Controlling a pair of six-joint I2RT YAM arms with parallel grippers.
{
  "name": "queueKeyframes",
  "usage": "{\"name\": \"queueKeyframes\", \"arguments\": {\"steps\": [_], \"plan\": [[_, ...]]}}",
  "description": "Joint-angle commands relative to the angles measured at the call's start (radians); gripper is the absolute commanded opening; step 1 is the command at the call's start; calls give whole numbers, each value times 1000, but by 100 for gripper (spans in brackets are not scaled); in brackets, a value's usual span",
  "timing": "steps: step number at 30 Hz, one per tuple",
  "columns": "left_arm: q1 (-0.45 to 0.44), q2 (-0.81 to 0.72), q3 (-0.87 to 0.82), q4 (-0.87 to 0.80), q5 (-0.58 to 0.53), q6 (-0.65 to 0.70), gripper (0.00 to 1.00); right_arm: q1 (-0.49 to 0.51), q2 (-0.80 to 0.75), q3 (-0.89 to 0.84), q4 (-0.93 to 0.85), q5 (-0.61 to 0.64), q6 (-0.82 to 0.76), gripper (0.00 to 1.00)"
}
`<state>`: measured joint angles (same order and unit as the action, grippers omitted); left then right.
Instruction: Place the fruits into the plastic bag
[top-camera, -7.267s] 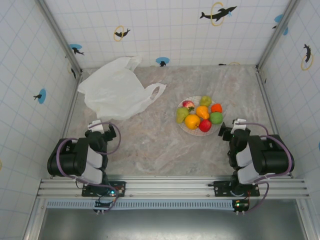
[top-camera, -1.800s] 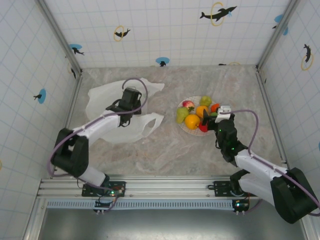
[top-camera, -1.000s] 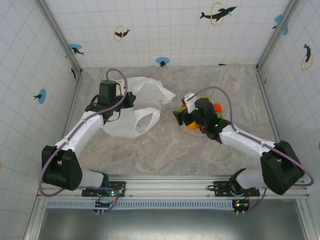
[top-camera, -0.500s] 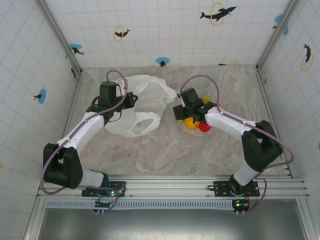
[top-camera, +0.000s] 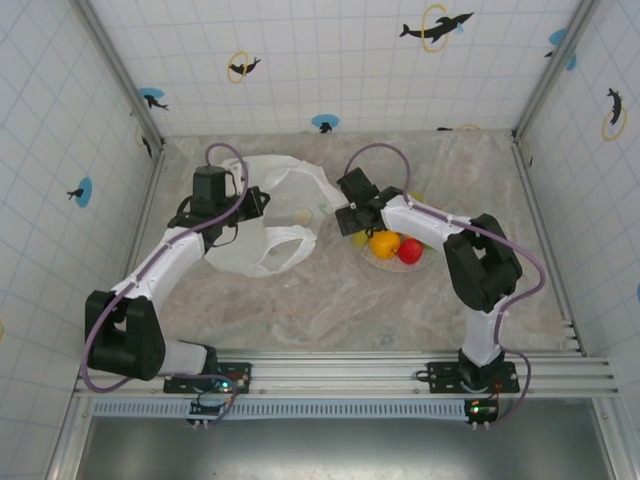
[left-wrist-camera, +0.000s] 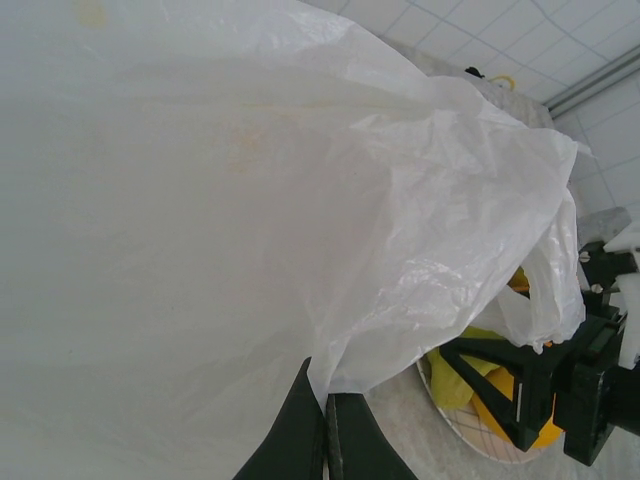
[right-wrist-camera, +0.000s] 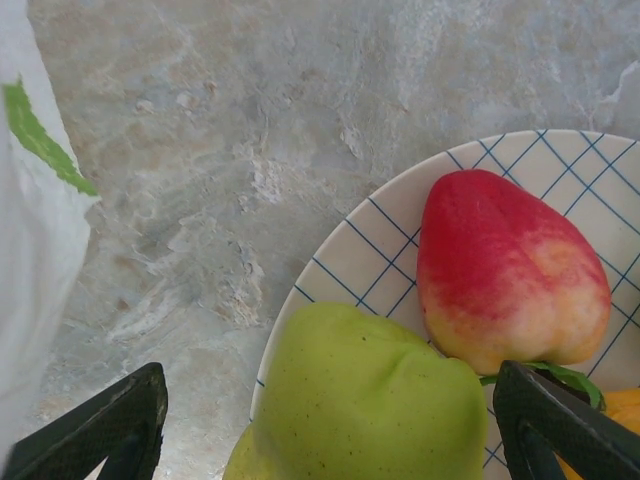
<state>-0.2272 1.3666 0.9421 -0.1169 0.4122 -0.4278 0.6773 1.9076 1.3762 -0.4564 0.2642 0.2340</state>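
- The left gripper (left-wrist-camera: 325, 398) is clenched on the edge of the plastic bag (left-wrist-camera: 250, 200), holding it up with the opening facing 3 o'clock.
- The right gripper (right-wrist-camera: 330, 415) is spread wide, straddling 1 green fruit (right-wrist-camera: 380, 385) on the plate (right-wrist-camera: 335, 265). A red fruit (right-wrist-camera: 505, 270) sits at 1 o'clock of it.
- Step in hand, by my read: picking a fruit. Next it must close on the green fruit, lift it, and carry it toward 9 o'clock into the bag.
- The tabletop (top-camera: 330, 310) is marbled grey, and the white tiled walls (top-camera: 330, 60) carry dolphin stickers.
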Motion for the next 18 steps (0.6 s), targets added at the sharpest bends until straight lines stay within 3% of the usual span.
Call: {"name": "queueKeyframes", "arguments": {"steps": [1, 18], "plan": [[8, -30, -12, 19, 26, -15, 0, 7, 23, 43, -45, 22, 11, 86], [14, -20, -14, 20, 42, -21, 0, 4, 75, 44, -38, 20, 14, 81]]}}
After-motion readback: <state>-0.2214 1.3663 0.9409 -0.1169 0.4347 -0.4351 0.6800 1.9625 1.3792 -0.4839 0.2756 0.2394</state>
